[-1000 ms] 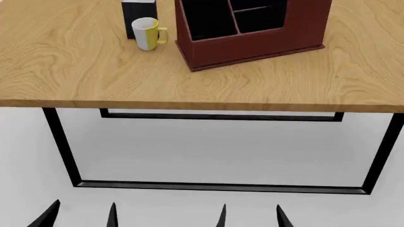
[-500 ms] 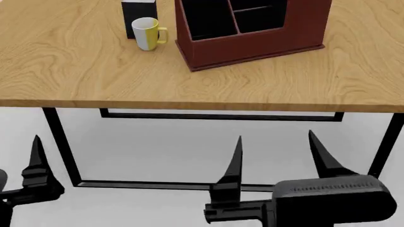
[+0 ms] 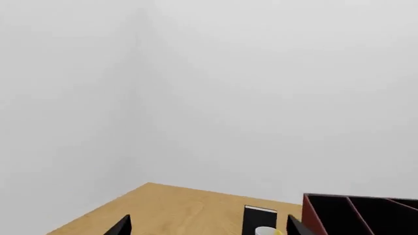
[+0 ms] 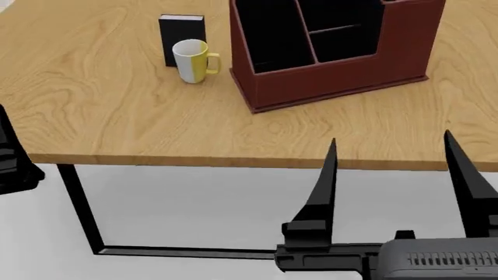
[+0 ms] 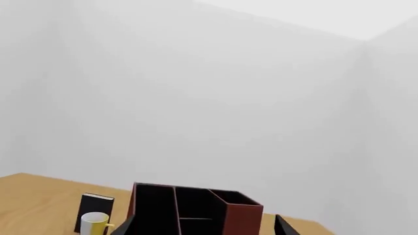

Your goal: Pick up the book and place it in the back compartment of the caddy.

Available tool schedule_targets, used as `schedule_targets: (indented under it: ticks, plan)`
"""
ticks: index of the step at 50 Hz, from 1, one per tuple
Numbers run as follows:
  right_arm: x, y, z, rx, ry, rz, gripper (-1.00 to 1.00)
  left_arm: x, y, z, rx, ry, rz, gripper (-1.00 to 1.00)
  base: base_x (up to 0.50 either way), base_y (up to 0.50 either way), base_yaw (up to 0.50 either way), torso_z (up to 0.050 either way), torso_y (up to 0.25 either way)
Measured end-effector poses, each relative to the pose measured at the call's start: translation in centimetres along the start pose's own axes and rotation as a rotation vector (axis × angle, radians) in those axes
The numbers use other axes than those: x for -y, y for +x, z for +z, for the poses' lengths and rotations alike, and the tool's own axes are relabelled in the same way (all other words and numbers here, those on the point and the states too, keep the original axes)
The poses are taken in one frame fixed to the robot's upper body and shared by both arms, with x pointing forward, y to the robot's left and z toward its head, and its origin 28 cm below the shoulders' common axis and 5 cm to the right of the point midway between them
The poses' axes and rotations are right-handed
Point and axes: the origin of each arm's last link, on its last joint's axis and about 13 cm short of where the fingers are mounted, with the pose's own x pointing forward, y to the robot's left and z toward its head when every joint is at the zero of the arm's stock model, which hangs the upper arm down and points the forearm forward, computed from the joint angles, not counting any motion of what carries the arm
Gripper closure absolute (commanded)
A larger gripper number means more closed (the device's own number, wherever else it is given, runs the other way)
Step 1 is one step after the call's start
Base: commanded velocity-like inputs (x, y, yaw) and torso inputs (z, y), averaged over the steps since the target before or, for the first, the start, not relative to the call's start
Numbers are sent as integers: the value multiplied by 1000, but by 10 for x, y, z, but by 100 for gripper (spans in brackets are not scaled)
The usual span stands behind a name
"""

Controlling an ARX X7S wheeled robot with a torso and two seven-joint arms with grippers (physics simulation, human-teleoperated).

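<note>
The book (image 4: 181, 35), black with a pale page edge on top, stands upright on the wooden table (image 4: 116, 116) at the back left. It also shows in the wrist views as book (image 3: 259, 219) and book (image 5: 95, 206). To its right sits the red-brown caddy (image 4: 335, 55) with black sections, seen too as caddy (image 3: 359, 215) and caddy (image 5: 196, 210). My right gripper (image 4: 393, 175) is open and empty, held in front of the table's front edge, short of the caddy. My left gripper (image 3: 207, 230) is open and empty; the head view's left edge shows only one of its fingers (image 4: 9, 153).
A white and yellow mug (image 4: 192, 60) stands directly in front of the book, almost touching it. The table's black frame leg (image 4: 78, 204) runs below the front edge. White walls lie behind the table.
Both grippers have risen from the bottom of the head view toward the table's front edge. The left one has shifted to the far left. The head view has moved slightly.
</note>
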Motion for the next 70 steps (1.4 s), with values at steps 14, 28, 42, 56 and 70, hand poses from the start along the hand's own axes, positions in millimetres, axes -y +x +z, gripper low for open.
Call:
schedule_targets:
  ticks: [14, 28, 42, 56, 70]
  plan:
    - [0, -4, 2, -1, -15, 5, -100, 0, 2, 2, 19, 25, 5, -100, 500, 228, 0, 0, 0]
    - [0, -5, 3, 4, -13, 18, -100, 1, 1, 3, 23, 33, -4, -100, 500, 20, 0, 0, 1]
    - [1, -6, 5, 18, 5, 23, -100, 2, -1, 3, 26, 38, -20, -100, 500, -15, 0, 0, 1]
    - [1, -7, 8, 24, 2, 16, -100, 3, -2, 2, 29, 41, -28, -100, 500, -66, 0, 0, 1]
    - [0, -9, 9, 33, -19, 5, -100, 3, -3, 3, 33, 47, -32, -100, 32, 0, -286, 0, 1]
